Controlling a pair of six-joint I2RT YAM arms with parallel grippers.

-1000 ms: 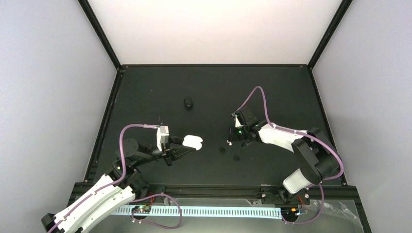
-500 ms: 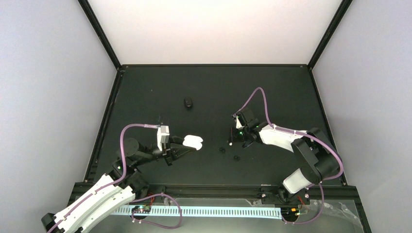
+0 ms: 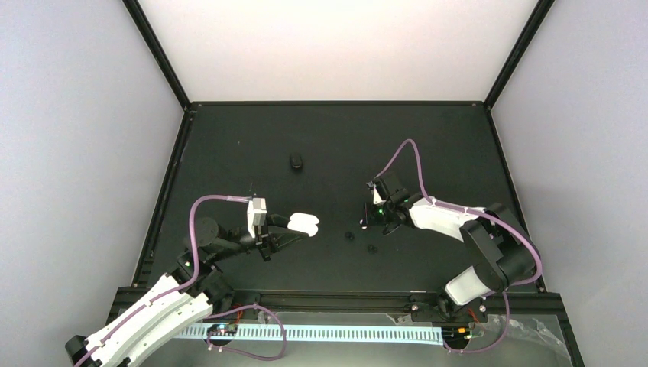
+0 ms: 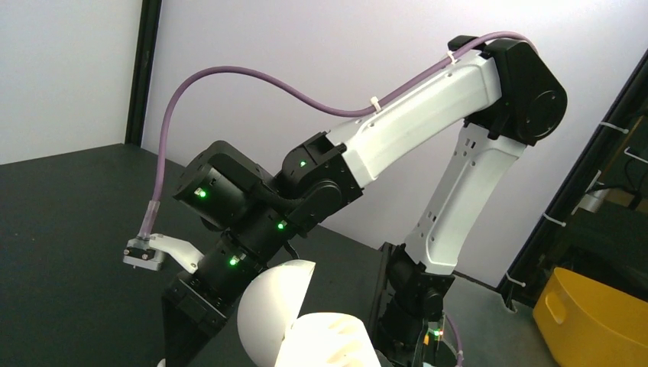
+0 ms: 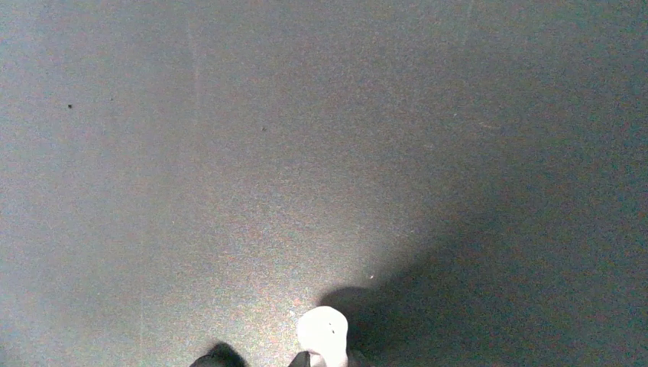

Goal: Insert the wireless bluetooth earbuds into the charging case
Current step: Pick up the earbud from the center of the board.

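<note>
Black table (image 3: pixel 229 153), pale walls. Near its front edge the left gripper (image 3: pixel 293 228) clamps the open white case (image 3: pixel 303 223); two black earbuds (image 3: pixel 349 235) lie loose mid-table. At the right gripper (image 3: pixel 367 222) sits a white earbud (image 5: pixel 322 332), grip unclear; pinched off-centre, it may slip away.

Dim, grainy wrist view; soft shadows

Both arms had white shell links between rounded black joints. A purple cable (image 3: pixel 191 233) ran along the left arm (image 3: pixel 153 313). A second purple cable (image 4: pixel 252 76) ran along the right arm (image 4: pixel 428 107), bound to its white shell by a white tie (image 4: pixel 374 102). Small green lights (image 4: pixel 201 193) glowed on the right arm's black wrist housings.
</note>
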